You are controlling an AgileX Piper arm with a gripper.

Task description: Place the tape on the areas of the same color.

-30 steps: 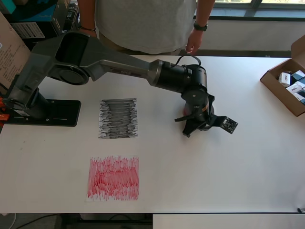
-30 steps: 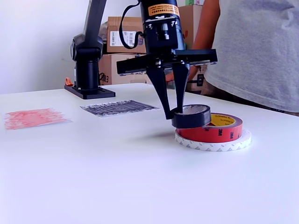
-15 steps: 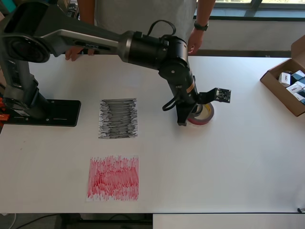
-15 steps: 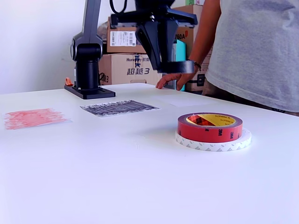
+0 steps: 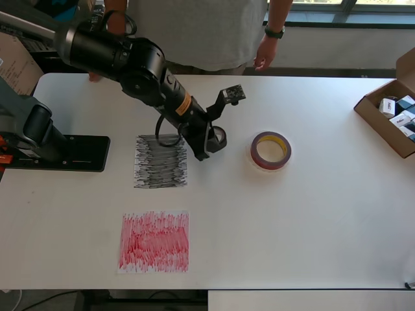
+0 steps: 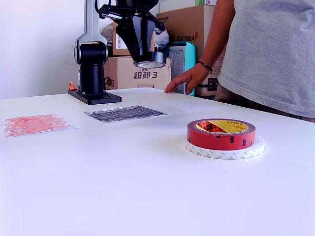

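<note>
My gripper (image 5: 209,144) is shut on the small black tape roll (image 5: 218,137) and holds it well above the table, just right of the black scribbled patch (image 5: 161,161) in the overhead view. In the exterior view the gripper (image 6: 146,55) and roll (image 6: 149,64) hang high over the patch (image 6: 125,113). The dark-red roll (image 5: 271,149) lies stacked on the white roll (image 6: 226,152), out to the right. The red scribbled patch (image 5: 154,241) lies near the front edge. I cannot make out the plain white sheet against the tabletop.
A person stands at the far side with one hand (image 5: 262,61) on the table. An open cardboard box (image 5: 392,120) sits at the overhead view's right edge. The arm's black base (image 5: 61,152) is at the left. Cartons (image 6: 135,73) stand behind the table.
The gripper lifted the black roll off the red and white stack and carried it up and toward the overhead view's left, close to the black patch. The stack stayed put.
</note>
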